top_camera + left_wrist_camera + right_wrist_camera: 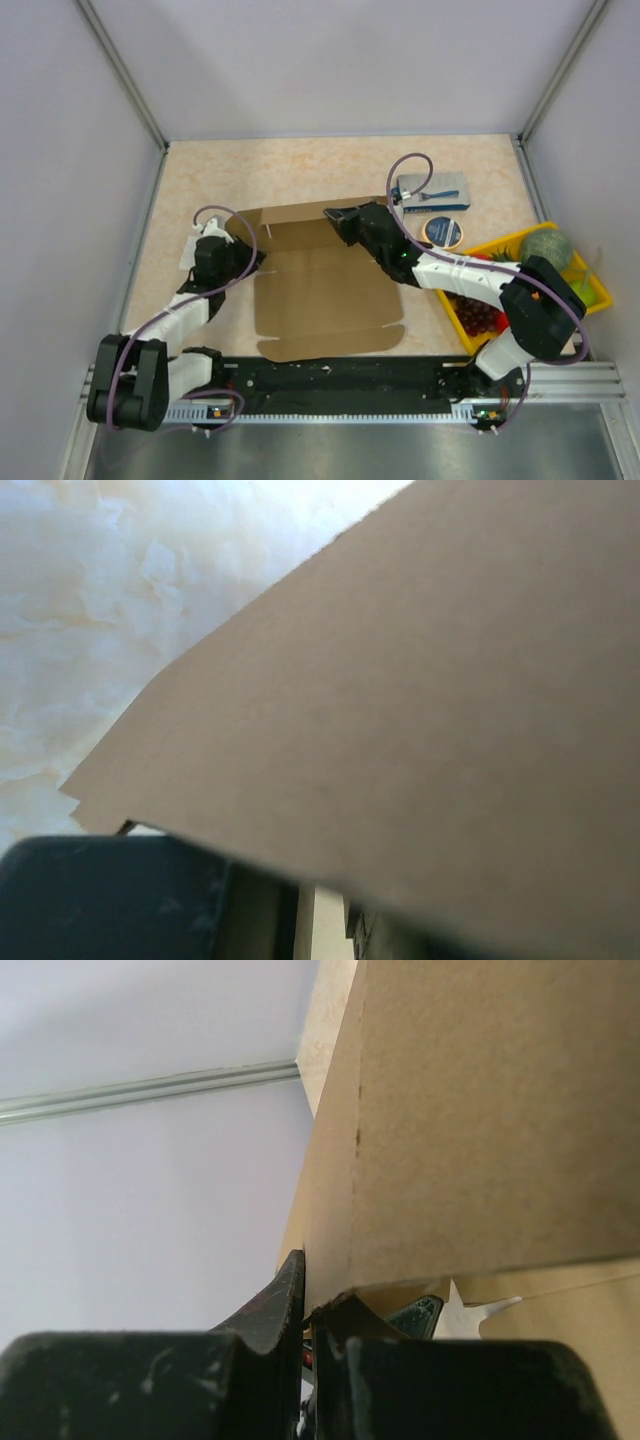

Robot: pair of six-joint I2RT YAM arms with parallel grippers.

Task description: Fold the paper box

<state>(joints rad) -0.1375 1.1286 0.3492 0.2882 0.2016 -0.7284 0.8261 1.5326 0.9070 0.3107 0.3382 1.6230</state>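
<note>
The paper box is a brown cardboard sheet lying mostly flat in mid-table, its far flap raised. My right gripper is at that far flap; in the right wrist view its fingertips pinch the upright cardboard edge. My left gripper sits at the sheet's left edge. In the left wrist view a cardboard flap slants across the picture and covers the jaws. Only one dark finger and a narrow slit of table show beneath it, so a grip is unclear.
A yellow tray at the right holds a green melon and dark grapes. A blue-and-white package and a round tin lie behind the right arm. Grey walls enclose the table.
</note>
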